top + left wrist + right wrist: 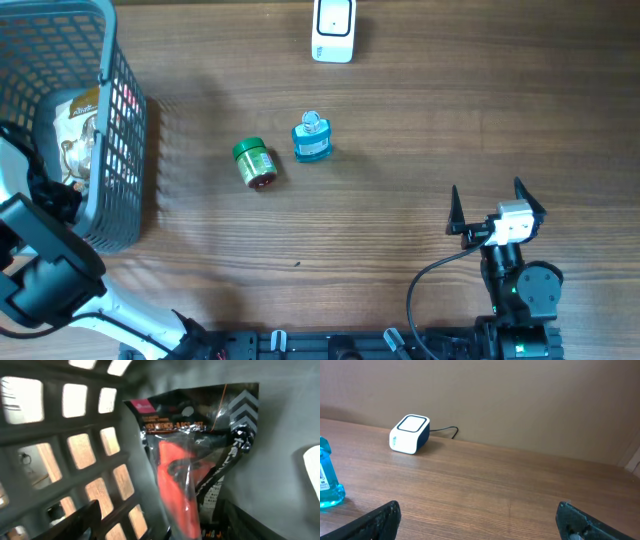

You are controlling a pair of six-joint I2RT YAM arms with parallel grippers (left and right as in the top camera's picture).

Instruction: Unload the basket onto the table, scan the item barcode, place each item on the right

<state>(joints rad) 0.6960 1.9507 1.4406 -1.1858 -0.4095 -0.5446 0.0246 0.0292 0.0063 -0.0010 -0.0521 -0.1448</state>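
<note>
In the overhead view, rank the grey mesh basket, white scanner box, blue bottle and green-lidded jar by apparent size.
1. Grey plastic mesh basket, largest.
2. White box-shaped scanner, cut off at the frame's top.
3. Blue clear bottle and green-lidded round jar look alike; unranked.

Your overhead camera looks straight down on the wooden table [400, 200], with the basket [125, 140] at its left edge. Your left wrist camera sits inside that basket, close against a black-and-orange packet [180, 475]. Your right wrist camera looks low across the table toward the white scanner [410, 434] and blue bottle [326, 480], both shared with overhead.
</note>
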